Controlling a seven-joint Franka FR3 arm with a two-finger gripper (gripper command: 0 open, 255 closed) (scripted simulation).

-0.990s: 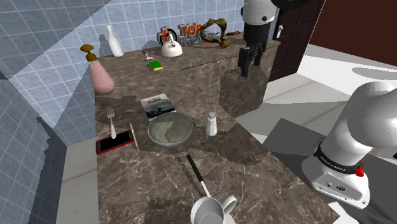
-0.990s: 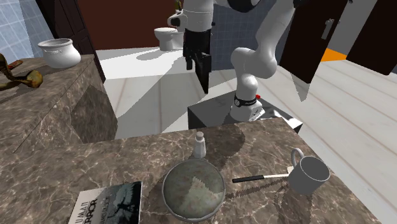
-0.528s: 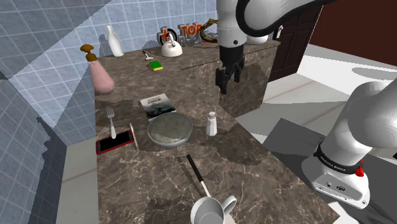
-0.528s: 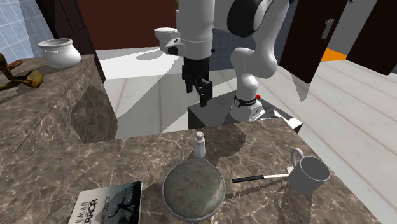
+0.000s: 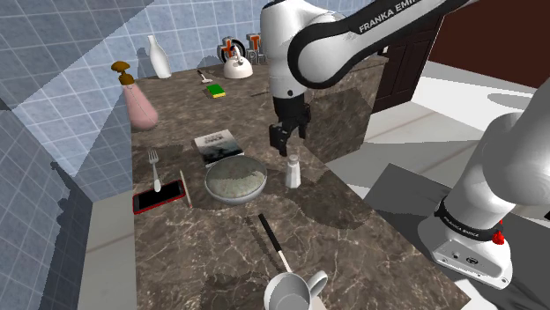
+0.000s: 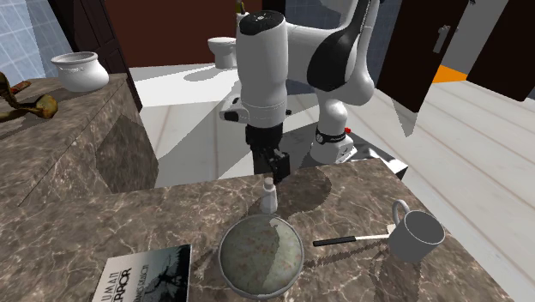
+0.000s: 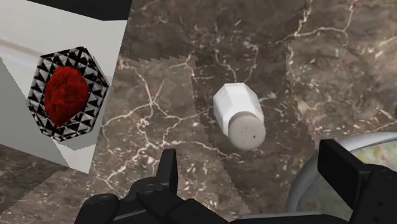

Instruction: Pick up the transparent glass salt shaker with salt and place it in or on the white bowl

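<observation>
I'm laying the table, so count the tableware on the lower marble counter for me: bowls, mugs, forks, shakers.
Bowl: 1
Mug: 1
Fork: 1
Shaker: 1
Total: 4

My pincer (image 5: 284,143) is hanging just above the shaker (image 5: 293,171), fingers parted and not touching it. The shaker is standing upright on the counter (image 5: 353,238), just beside the bowl (image 5: 263,182), on the shoulder view's right of it. A booklet (image 5: 217,146) is lying behind the bowl, a phone (image 5: 159,198) and a fork (image 5: 154,167) are lying to its left, a knife (image 5: 272,242) is lying before it, and a mug (image 5: 293,291) is sitting nearer still.
</observation>
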